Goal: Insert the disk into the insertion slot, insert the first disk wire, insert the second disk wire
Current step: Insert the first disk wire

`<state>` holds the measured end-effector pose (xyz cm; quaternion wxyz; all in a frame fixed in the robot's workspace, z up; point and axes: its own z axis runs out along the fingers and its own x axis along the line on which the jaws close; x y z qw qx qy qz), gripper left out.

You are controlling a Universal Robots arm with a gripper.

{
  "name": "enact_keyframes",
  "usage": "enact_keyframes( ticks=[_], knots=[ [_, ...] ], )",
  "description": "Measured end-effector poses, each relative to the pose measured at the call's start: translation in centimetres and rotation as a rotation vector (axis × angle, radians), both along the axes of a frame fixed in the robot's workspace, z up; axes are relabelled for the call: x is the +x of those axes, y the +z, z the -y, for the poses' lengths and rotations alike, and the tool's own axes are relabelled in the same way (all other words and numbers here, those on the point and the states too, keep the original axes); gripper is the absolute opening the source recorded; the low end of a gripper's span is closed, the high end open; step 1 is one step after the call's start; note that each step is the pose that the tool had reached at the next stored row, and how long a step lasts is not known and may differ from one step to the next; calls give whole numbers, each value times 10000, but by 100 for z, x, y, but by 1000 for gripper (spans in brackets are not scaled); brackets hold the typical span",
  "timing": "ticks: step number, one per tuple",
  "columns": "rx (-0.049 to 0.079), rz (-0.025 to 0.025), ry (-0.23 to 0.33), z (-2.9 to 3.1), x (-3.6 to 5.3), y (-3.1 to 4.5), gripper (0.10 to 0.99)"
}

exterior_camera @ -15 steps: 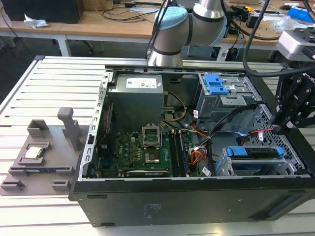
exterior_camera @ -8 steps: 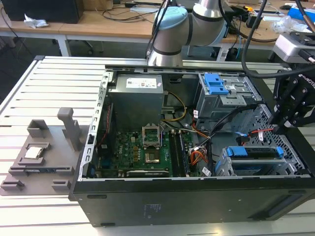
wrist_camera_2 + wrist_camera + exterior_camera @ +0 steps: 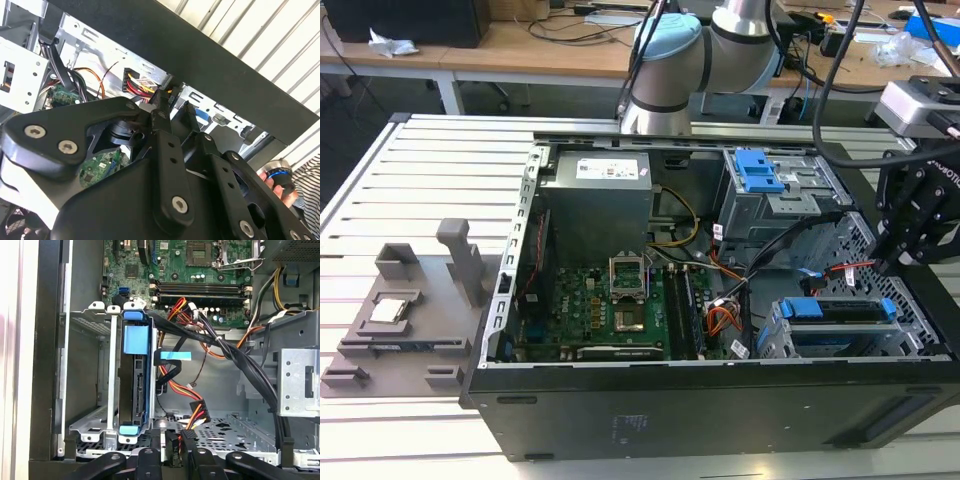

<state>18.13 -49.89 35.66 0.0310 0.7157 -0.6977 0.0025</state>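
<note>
The disk [image 3: 136, 340] already sits in its slot [image 3: 89, 422], so that step looks done. The tool [image 3: 164, 100] is pinching the black plug of a red-and-yellow wire [image 3: 195, 415] near the disk, seemingly not yet connected.

Insertion slot [image 3: 90, 322]: disk [image 3: 131, 390] fills side nearest cables. Other half is open between perforated wall and disk.

Between disk and grey cage [image 3: 300, 375]: open well over perforated floor [image 3: 235, 427], widest passage.

Black cable bundle [image 3: 235, 352] slants across that well, from motherboard [image 3: 200, 270] edge to cage.

Red-yellow-orange wires [image 3: 192, 410] hang just beside disk, narrowing approach.

Gripper [image 3: 172, 450], seemingly clamped on wire connector [image 3: 166, 93], sits at case rim [image 3: 700, 375].

Exterior view: case lies open-sided, free air above bays.
</note>
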Motion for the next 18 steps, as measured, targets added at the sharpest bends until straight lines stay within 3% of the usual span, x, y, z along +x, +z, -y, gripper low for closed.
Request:
enact_keyframes(
  ticks=[5, 7, 18],
  knots=[
    [2, 0, -1, 0, 0, -1, 286],
    [0, -1, -1, 0, 0, 0, 169],
    [2, 0, -1, 0, 2, -1, 169]
  ],
)
